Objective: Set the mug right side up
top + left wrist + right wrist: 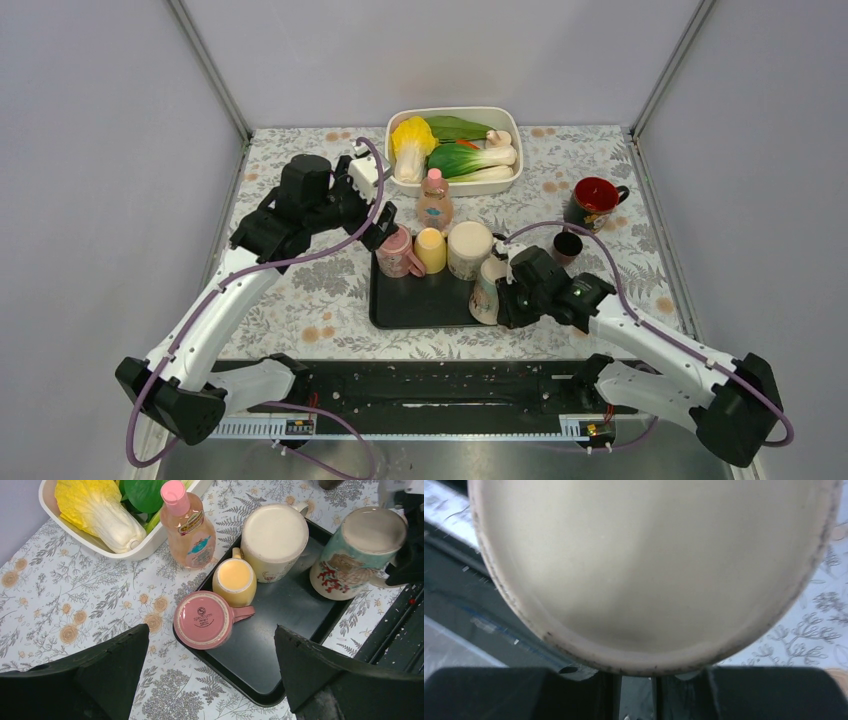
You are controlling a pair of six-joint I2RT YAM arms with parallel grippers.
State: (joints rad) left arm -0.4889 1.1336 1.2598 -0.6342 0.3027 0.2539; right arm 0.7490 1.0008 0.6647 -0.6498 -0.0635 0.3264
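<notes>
A teal and cream mug with a red coral pattern stands upside down and tilted at the right edge of the black tray. My right gripper is shut on its handle side. In the right wrist view the mug's pale base fills the frame above the nearly closed gripper. The mug also shows in the left wrist view. My left gripper is open and empty, hovering over an upside-down pink mug at the tray's left corner.
On the tray a small yellow cup and a large cream mug stand upside down. A pink-capped bottle and a white basin of vegetables sit behind. A dark mug with red inside and a small dark cup stand right.
</notes>
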